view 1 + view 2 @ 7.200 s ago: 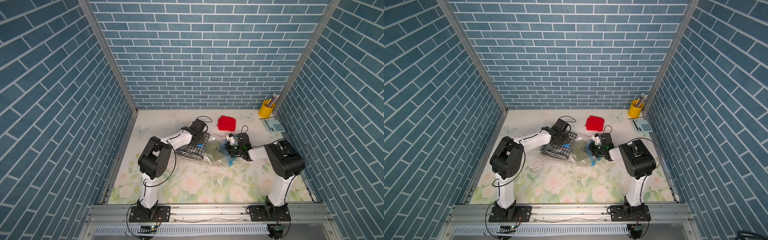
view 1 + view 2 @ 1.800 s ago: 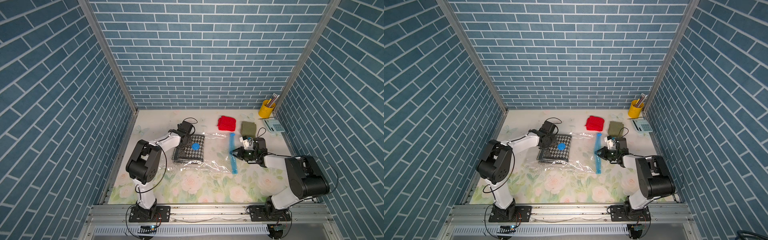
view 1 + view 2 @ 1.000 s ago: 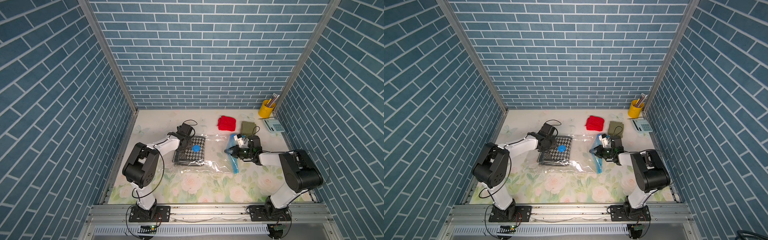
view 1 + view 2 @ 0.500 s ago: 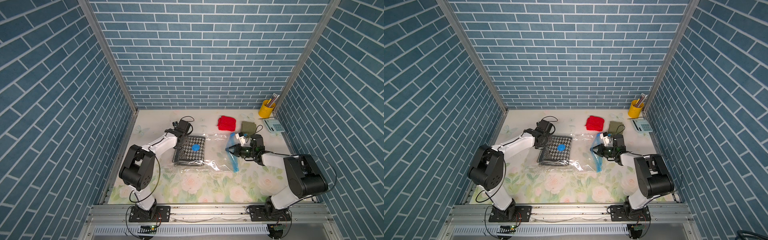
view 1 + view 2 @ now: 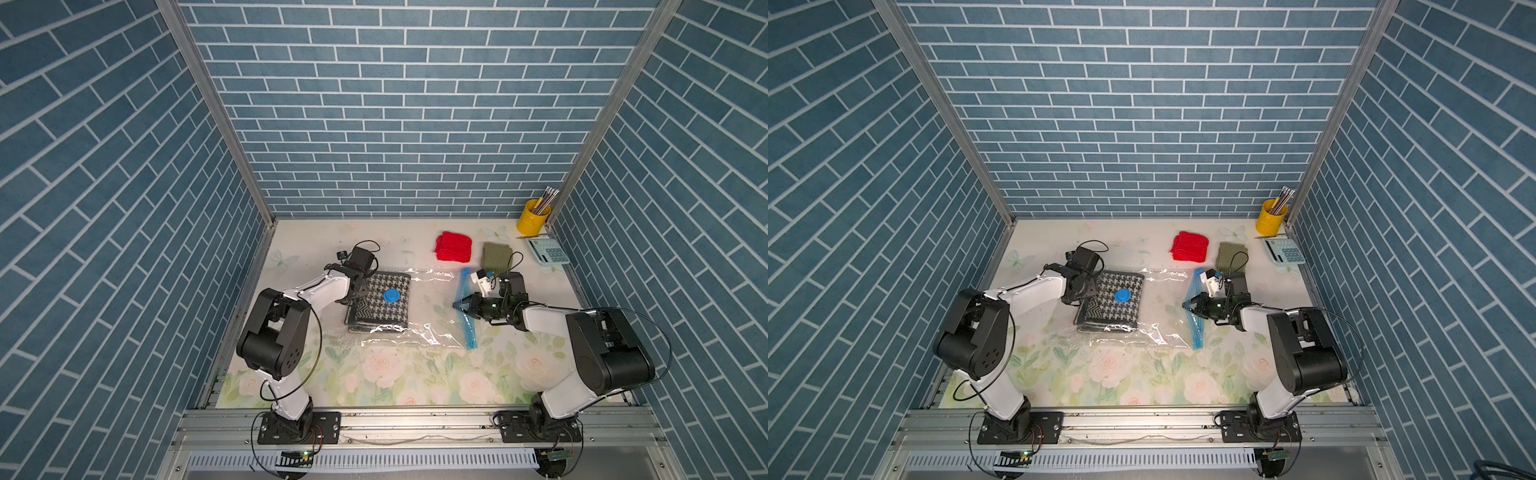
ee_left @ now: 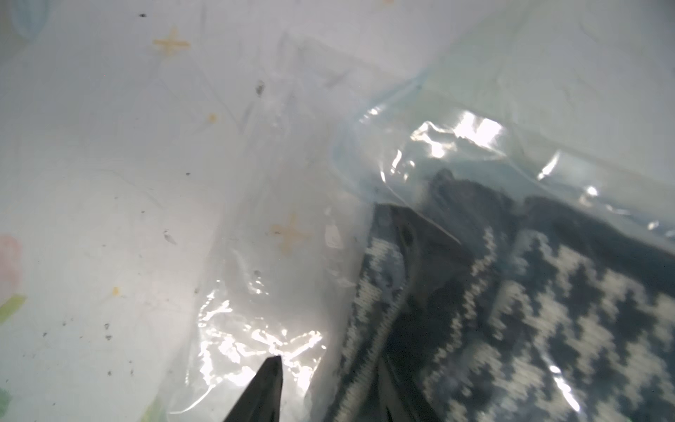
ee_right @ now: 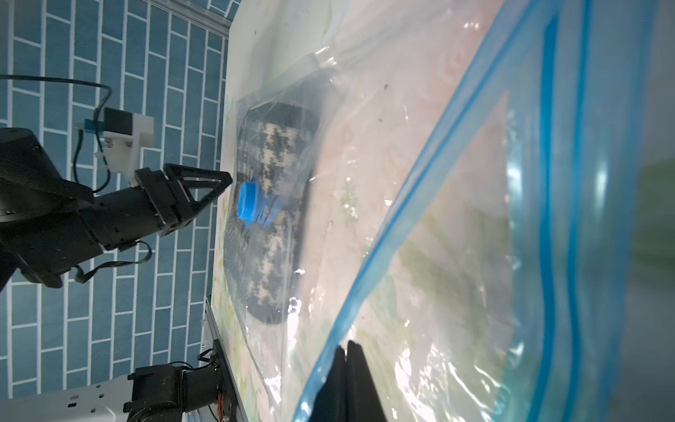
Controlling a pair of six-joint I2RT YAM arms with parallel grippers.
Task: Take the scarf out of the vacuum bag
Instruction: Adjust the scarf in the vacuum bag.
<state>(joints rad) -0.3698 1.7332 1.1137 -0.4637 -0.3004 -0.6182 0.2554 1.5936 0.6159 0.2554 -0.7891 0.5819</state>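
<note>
Blue brick-pattern walls close the space on three sides, with metal posts in the back corners. Below them the table is covered in a pale sheet printed with pink roses and green leaves. A metal rail runs along its front edge, where both arms are bolted.

The vacuum bag lies across the middle of the table, clear and crinkled, with its zip strip at the end toward the right arm. The scarf, a black-and-white houndstooth knit folded into a rectangle, is inside the bag at the end toward the left arm.

The right claw is pinched tight on the zip strip and holds that part raised. The left claw has its fingers apart over the bag's edge beside the scarf.

Behind the bag lie a red cloth and a green cloth. A calculator and a yellow cup of pencils sit in the back right corner. A round blue cap sits on the bag over the scarf.
</note>
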